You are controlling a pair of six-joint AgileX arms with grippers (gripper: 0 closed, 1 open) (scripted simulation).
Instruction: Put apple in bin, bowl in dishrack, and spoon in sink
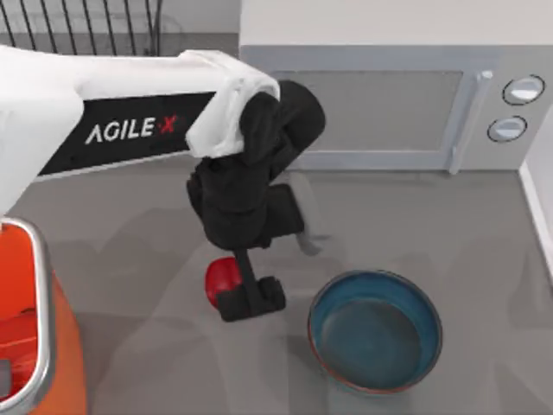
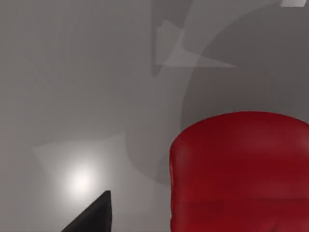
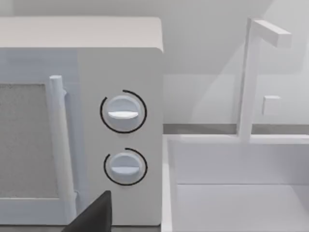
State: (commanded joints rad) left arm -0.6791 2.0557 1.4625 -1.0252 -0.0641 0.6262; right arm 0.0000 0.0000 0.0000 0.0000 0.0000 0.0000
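The red apple (image 1: 218, 278) rests on the grey counter, half covered by my left gripper (image 1: 240, 294), which points down at it with its fingers open; the apple (image 2: 241, 169) lies close against one side of the gap, and one dark fingertip (image 2: 99, 210) stands clear of it. The teal bowl (image 1: 376, 331) with a reddish rim sits just right of the gripper. A slim grey piece (image 1: 308, 242) that looks like the spoon lies behind the bowl. The orange bin (image 1: 39, 285) stands at the front left. The dishrack (image 1: 86, 26) is at the back left. The white sink (image 3: 241, 198) is at the right.
A white microwave (image 1: 389, 112) fills the back of the counter, its two dials (image 3: 123, 113) facing my parked right arm, whose dark finger (image 3: 96, 215) shows open beside the sink's faucet (image 3: 248, 77). The sink's edge (image 1: 540, 203) bounds the counter on the right.
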